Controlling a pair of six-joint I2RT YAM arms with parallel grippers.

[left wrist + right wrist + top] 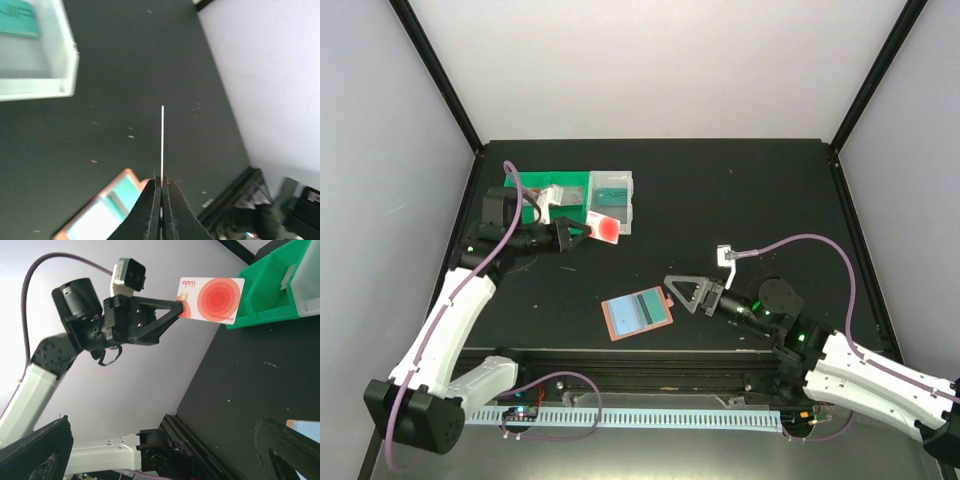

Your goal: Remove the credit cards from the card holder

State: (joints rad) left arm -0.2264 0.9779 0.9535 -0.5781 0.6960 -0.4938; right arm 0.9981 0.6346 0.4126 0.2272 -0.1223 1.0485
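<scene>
The white credit card with a red disc point(605, 226) hangs in the air by the near edge of the white bin point(620, 205), and my left gripper point(588, 231) is shut on one of its corners. The left wrist view shows that card edge-on point(162, 135) between the closed fingers point(150, 210). From the right wrist view its face point(212, 300) is plain. The salmon-pink card holder point(637, 313) lies flat on the table with a teal card point(642, 309) in its pocket. My right gripper point(682, 294) stands open just right of the holder, holding nothing.
A green bin point(545, 195) stands beside the white bin at the back left. Another teal card point(19, 19) lies inside the white bin point(62, 60). The black rail point(650, 385) runs along the table's near edge.
</scene>
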